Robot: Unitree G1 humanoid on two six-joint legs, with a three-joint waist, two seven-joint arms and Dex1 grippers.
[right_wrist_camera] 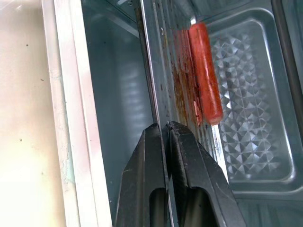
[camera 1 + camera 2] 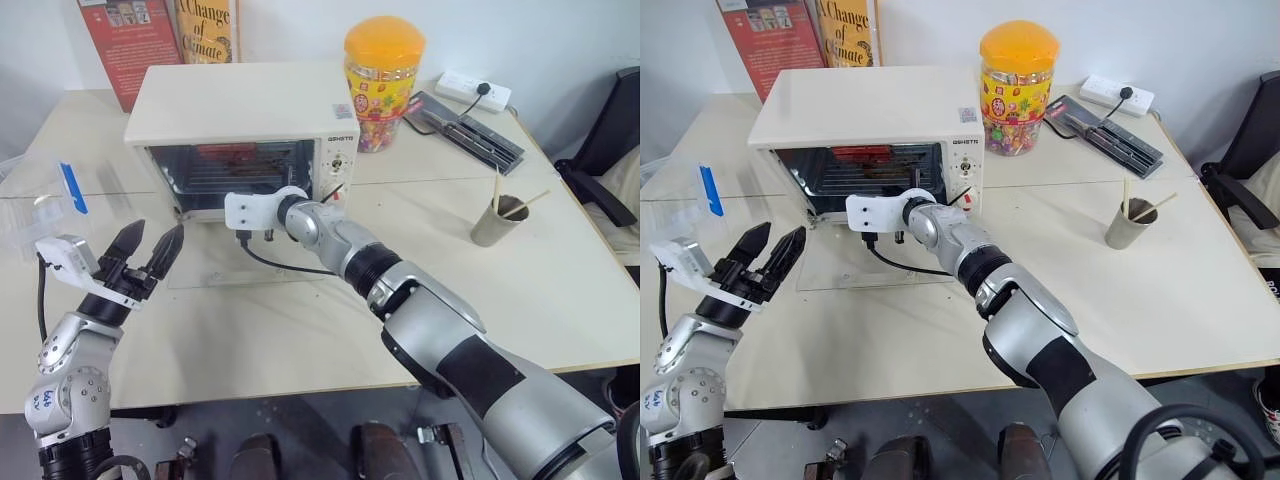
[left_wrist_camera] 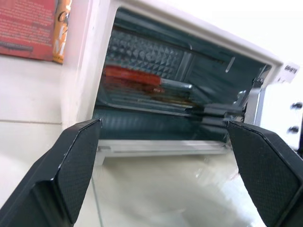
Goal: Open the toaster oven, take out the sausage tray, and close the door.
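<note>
Cream-white and boxy, the toaster oven [image 2: 243,112] sat at upper centre of the head-camera frame on a pale table [image 2: 560,280], its glass door [image 2: 215,262] folded down flat onto the tabletop in front of the open cavity. Inside the oven, the sausage tray [image 1: 246,109] remained on its shelf, one red sausage [image 1: 205,71] lying along it beside brown residue. The right gripper [image 1: 163,130] reached into the oven mouth from the lower right of the frame, its two black fingers pressed together on the tray's thin front edge, as the right wrist view showed. At lower left, the left gripper [image 2: 146,252] hovered above the table just beside the lowered door, fingers spread wide and holding nothing. A clear plastic box with a blue clip [image 2: 40,205] lay at the left edge. To the right of the oven stood a candy jar with an orange lid [image 2: 383,80]; a paper cup with sticks [image 2: 497,220] stood at centre right.
</note>
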